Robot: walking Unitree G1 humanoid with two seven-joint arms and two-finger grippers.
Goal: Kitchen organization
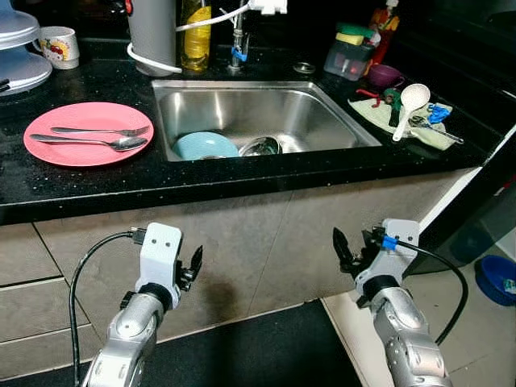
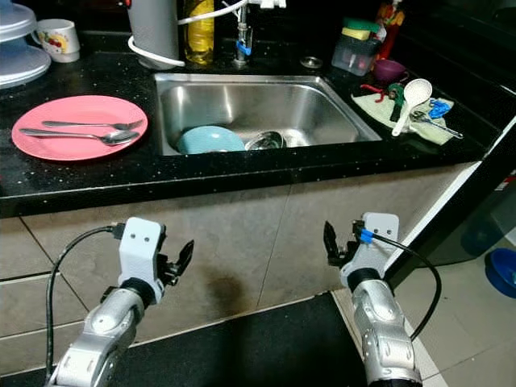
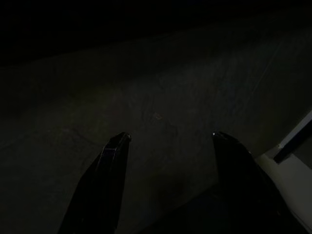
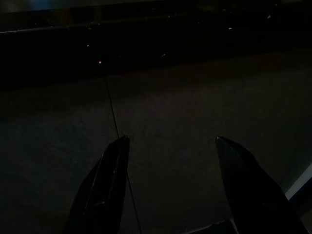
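Observation:
A steel sink (image 1: 322, 109) is set in a black counter (image 1: 97, 181); a light blue bowl (image 1: 205, 146) and a steel bowl (image 1: 260, 147) lie in it. Left of the sink, a pink plate (image 1: 60, 121) carries a fork (image 1: 101, 131) and a spoon (image 1: 89, 143). My left gripper (image 1: 193, 268) and right gripper (image 1: 340, 248) hang below the counter edge, facing the tiled cabinet front. Both are open and empty; their wrist views are dark, with spread fingertips (image 3: 117, 141) (image 4: 117, 146) against the tile.
A cloth (image 1: 403, 119) right of the sink holds a white ladle (image 1: 409, 105) and utensils. A purple cup (image 1: 385, 76), a sponge box (image 1: 348, 55), an oil bottle (image 1: 196, 36), a grey canister (image 1: 151, 32) and a mug (image 1: 58, 46) stand behind. A blue bowl (image 1: 496, 278) sits on the floor.

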